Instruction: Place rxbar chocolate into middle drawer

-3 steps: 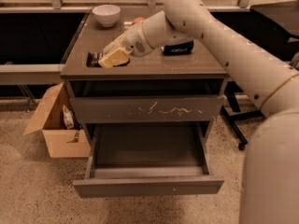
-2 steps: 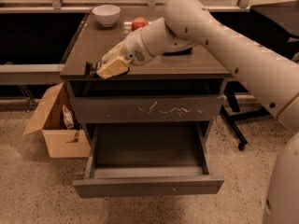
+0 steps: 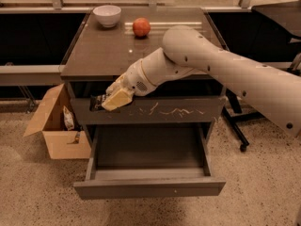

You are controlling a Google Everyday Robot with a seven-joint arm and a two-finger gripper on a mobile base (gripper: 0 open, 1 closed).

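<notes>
My gripper [image 3: 114, 99] hangs in front of the left end of the scratched upper drawer front [image 3: 169, 111], just below the cabinet top's front edge. It is shut on the rxbar chocolate [image 3: 97, 101], a dark flat bar with white lettering that sticks out to the left of the yellowish fingers [image 3: 118, 97]. The middle drawer [image 3: 148, 188], with a plain front panel, is pulled open below; the inside that shows looks empty. The bar is above the drawer's left side.
A white bowl [image 3: 107, 15] and a red apple [image 3: 141, 27] sit at the back of the cabinet top [image 3: 99, 55]. An open cardboard box [image 3: 56, 128] stands on the floor to the left. A chair base [image 3: 239, 138] is to the right.
The gripper has carried the bar from the cabinet top forward and down over the front-left edge, to in front of the scratched drawer front.
</notes>
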